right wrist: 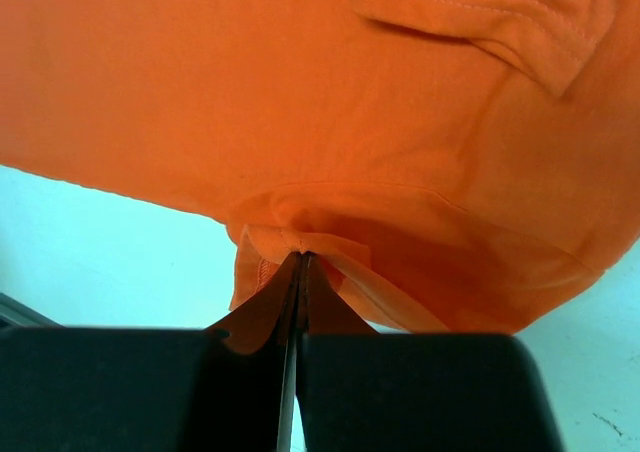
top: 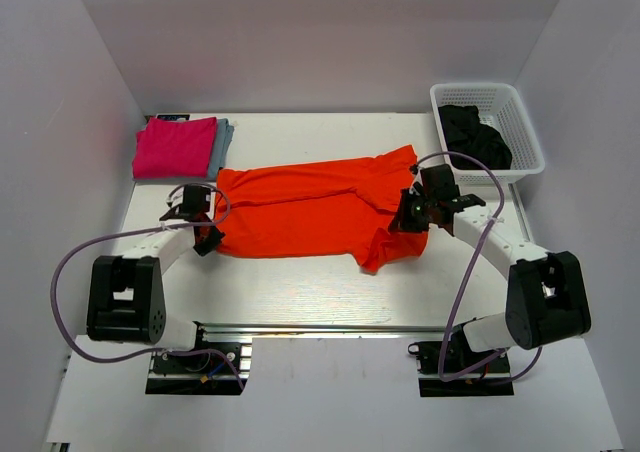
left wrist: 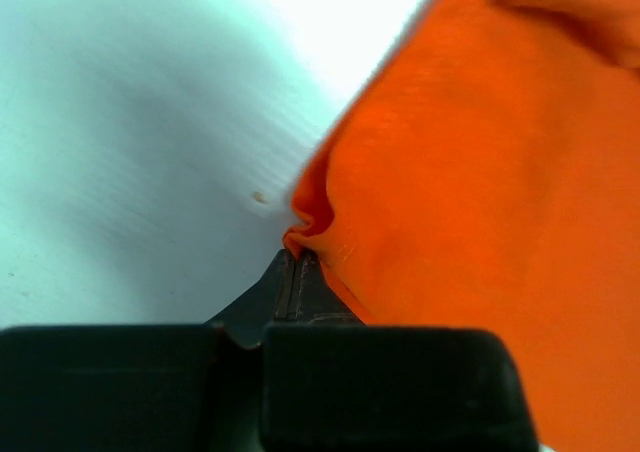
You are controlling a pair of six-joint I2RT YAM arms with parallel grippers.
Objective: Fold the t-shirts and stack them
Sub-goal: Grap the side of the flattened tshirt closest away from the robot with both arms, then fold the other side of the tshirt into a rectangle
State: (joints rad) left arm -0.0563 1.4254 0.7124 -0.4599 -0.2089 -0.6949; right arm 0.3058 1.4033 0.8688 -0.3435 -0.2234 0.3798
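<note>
I see the orange t-shirt [top: 310, 207] as soft matt cloth with a stitched hem, the magenta t-shirt [top: 175, 147] as matt cloth too, the table [top: 300, 287] as smooth white with a faint sheen, the basket [top: 528, 127] as white plastic lattice, and the right gripper [right wrist: 300, 260] as matt black plastic.

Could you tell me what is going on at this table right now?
Both arms are working on the orange t-shirt, which lies spread across the middle of the table. The left gripper is shut on its left edge and the right gripper is shut on a pinch of cloth at its right end. A folded pink t-shirt lies on a blue-grey one at the far left. Dark t-shirts sit in the white basket at the far right.
</note>
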